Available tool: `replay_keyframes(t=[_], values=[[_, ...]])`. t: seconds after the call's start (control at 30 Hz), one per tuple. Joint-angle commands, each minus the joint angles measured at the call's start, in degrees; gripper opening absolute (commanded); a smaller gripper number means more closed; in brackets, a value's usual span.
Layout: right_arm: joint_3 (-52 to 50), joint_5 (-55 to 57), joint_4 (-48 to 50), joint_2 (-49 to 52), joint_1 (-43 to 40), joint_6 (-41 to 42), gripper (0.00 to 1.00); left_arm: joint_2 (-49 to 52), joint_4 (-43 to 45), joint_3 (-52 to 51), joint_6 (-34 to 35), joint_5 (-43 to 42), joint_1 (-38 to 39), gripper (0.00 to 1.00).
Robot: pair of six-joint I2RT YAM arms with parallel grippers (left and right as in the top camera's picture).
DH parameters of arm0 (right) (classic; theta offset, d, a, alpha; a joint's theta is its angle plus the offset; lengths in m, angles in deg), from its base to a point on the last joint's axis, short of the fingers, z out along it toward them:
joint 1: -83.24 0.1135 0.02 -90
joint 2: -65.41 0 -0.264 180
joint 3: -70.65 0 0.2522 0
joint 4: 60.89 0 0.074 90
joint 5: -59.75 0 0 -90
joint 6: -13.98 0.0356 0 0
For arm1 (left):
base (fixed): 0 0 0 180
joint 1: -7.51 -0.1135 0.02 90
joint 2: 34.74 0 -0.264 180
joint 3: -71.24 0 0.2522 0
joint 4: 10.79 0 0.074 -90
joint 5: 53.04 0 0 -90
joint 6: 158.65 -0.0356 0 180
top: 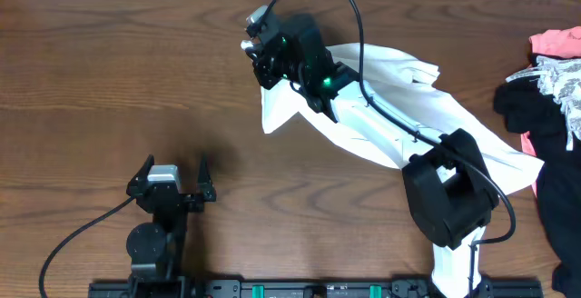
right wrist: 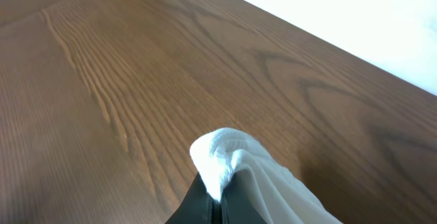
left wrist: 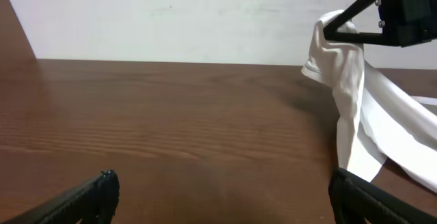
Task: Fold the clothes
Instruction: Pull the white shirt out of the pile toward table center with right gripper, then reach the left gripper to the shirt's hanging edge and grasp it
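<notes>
Right gripper (right wrist: 214,202) pinches only a shirt (top: 399,80) edge, liable to slip; left gripper (top: 174,171) stands apart, idle.

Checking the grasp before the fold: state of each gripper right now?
Left gripper: open, holding nothing.
Right gripper: shut on a bunched edge of the white T-shirt, raised off the table.

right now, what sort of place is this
Probably a robot lab bench: two arms mounted at a wood table, a plain white wall, a shirt and a clothes pile.
</notes>
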Motion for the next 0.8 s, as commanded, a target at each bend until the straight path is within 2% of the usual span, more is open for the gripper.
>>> replay_keyframes(t=[0.0,0.2,0.33,0.4,0.47,0.57,0.77], values=[[1.31,-0.85,0.24,-1.7,0.5,1.9,0.01,-0.02,-0.85,-1.62,-0.76,0.2,-0.26,0.98],[1.31,-0.85,0.24,-1.79,0.5,1.9,0.01,-0.02,0.48,-1.6,1.31,-2.21,-0.26,0.98],[1.31,-0.85,0.13,-1.84,0.46,1.9,0.01,0.11,2.03,-0.02,9.03,-15.85,-0.26,0.98],[1.31,-0.85,0.02,-1.84,0.46,1.9,0.01,1.07,1.6,1.36,14.69,-19.93,-0.24,0.98],[1.31,-0.85,0.22,-1.84,0.5,1.9,0.01,3.02,0.85,3.26,17.57,-24.57,-0.24,0.98],[1.31,-0.85,0.44,-1.88,0.5,1.97,0.01,7.8,-4.76,8.37,18.8,-27.93,0.0,0.98],[1.31,-0.79,0.66,-1.88,0.48,3.21,0.01,23.3,-16.44,21.44,16.57,-25.33,2.47,0.98]])
